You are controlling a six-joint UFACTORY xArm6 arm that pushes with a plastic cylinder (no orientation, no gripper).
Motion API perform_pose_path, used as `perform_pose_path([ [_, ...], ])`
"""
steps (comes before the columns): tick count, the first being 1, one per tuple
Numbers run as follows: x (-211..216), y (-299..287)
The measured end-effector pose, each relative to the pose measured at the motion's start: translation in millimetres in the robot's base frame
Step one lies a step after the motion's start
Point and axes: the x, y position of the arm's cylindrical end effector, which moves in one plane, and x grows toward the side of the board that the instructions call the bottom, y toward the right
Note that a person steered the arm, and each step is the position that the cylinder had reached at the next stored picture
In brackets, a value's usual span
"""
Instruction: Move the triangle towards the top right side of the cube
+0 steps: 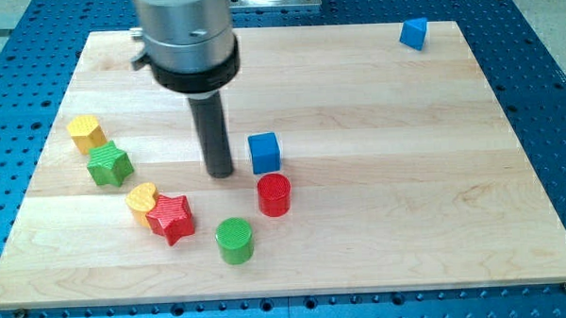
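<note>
A blue triangle (pixel 413 33) lies near the view's top right corner of the wooden board (pixel 387 174). A blue cube (pixel 264 152) sits near the board's middle. My tip (pixel 220 172) rests on the board just to the left of the blue cube, a small gap apart. The tip is far from the triangle, which is up and to the right.
A red cylinder (pixel 274 194) stands just below the cube. A green cylinder (pixel 235 240) is lower. A red star (pixel 171 218) touches a yellow heart (pixel 141 198). A green star (pixel 109 164) and a yellow block (pixel 86 133) sit at the left.
</note>
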Motion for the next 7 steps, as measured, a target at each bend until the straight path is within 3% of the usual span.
perform_pose_path([
  [2, -22.7, 48.1],
  [3, -36.0, 42.6],
  [4, -78.1, 47.1],
  [5, -78.7, 50.6],
  [7, -144.5, 110.2],
])
